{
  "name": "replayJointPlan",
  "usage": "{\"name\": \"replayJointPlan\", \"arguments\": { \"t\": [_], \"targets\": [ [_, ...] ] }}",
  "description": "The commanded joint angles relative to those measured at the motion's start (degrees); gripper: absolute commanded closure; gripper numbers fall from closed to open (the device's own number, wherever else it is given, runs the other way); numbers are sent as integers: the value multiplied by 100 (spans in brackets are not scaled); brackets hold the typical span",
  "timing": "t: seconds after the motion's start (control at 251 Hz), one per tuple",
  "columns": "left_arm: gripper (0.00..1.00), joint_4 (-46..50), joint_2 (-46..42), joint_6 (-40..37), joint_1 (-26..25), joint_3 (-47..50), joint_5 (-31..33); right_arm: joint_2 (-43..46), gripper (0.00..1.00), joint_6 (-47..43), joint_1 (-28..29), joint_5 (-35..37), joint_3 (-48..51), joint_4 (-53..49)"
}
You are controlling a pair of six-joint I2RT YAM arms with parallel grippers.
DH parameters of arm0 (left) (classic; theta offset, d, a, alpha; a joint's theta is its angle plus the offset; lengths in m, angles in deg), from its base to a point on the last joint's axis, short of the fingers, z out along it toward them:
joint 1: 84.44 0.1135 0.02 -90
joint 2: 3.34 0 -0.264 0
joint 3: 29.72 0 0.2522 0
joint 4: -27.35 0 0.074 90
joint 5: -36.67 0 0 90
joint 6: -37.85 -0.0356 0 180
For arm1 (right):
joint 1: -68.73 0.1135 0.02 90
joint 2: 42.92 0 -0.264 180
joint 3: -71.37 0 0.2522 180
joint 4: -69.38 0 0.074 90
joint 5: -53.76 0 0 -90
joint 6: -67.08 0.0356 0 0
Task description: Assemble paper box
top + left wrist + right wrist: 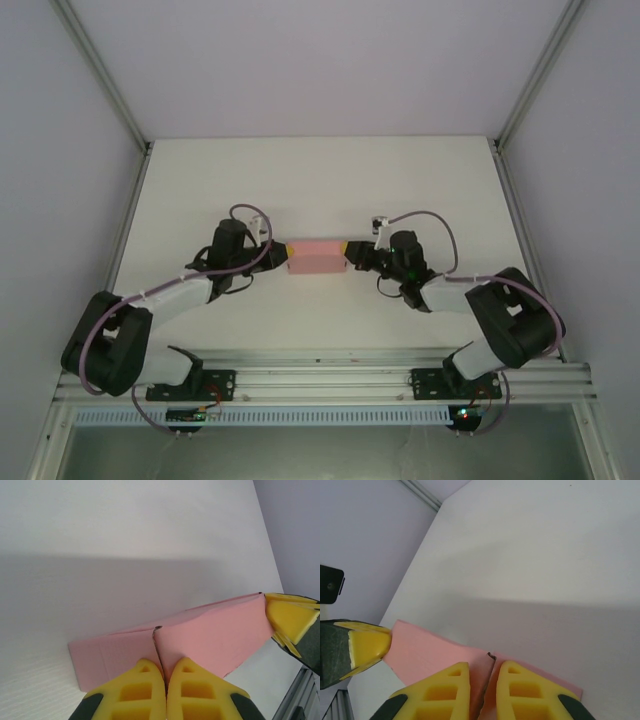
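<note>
Pink paper box (316, 257) sits mid-worktop (320, 180), long side running left to right, between the two arms. Card is creased, with a seam showing on the near face.

At its left end, left gripper (281, 252): yellow fingers (145, 690) pressed together, pinching a thin card edge of the box.

At the opposite end, right gripper (352, 252): fingers almost meeting, with a card edge caught in the narrow slit between them.

In each wrist view the other gripper's yellow tip touches the box's far end.
</note>
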Motion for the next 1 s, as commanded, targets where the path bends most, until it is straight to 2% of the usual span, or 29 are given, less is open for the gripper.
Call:
{"name": "replayJointPlan", "arguments": {
  "t": [0.0, 0.036, 0.1, 0.168, 0.251, 0.363, 0.391, 0.435, 0.467, 0.495, 0.539, 0.575, 0.611, 0.623, 0.635, 0.71, 0.782, 0.91, 0.994],
  "targets": [
    [100, 758, 202, -165, -9, 177, 34, -141, 95, -255, 37, 127, 268, -1414],
    [100, 875, 187, -187, -11, 83, 63, -40, 93, -367, 50, 225, 175, -1519],
    [81, 1175, 168, -308, -17, -158, 126, 144, 87, -421, 89, 330, -48, -1918],
    [74, 1505, 133, -425, -15, -447, 206, 316, 80, -441, 106, 356, -382, -2449],
    [50, 1911, 58, -535, -6, -838, 431, 496, 67, -580, 107, 355, -830, -3233],
    [25, 2527, 11, -797, 1, -1446, 815, 620, 47, -441, 38, 324, -1462, -3894],
    [20, 2656, 2, -836, 19, -1586, 902, 626, 45, -428, 7, 334, -1637, -4071],
    [8, 2846, -22, -872, 52, -1783, 1014, 632, 40, -442, -56, 312, -1907, -4343],
    [0, 2987, -43, -921, 89, -1930, 1074, 621, 32, -493, -118, 303, -2086, -4518],
    [1, 3103, -80, -962, 124, -2041, 1145, 630, 26, -537, -173, 288, -2217, -4576],
    [0, 3237, -159, -1019, 182, -2163, 1263, 629, 25, -719, -262, 98, -2354, -4622],
    [0, 3338, -254, -1065, 223, -2224, 1445, 627, 20, -911, -341, -142, -2471, -4583],
    [0, 3497, -331, -1069, 261, -2282, 1805, 611, 12, -1269, -412, -491, -2576, -4557],
    [0, 3559, -355, -1049, 276, -2297, 1948, 607, 4, -1450, -431, -660, -2611, -4543],
    [0, 3640, -380, -1052, 292, -2320, 2090, 594, 1, -1631, -451, -836, -2647, -4514],
    [0, 4103, -502, -1001, 439, -2436, 2981, 493, 0, -3131, -469, -1487, -3040, -4834],
    [0, 4360, -600, -970, 682, -2438, 3382, 344, 0, -4917, -308, -1853, -3560, -5794],
    [0, 4455, -783, -1020, 1133, -2266, 3352, -212, 1, -8026, 261, -1109, -4569, -7862],
    [0, 4458, -887, -1093, 1255, -2149, 3387, -775, 1, -9097, 645, -312, -5228, -8794]
  ]
}}
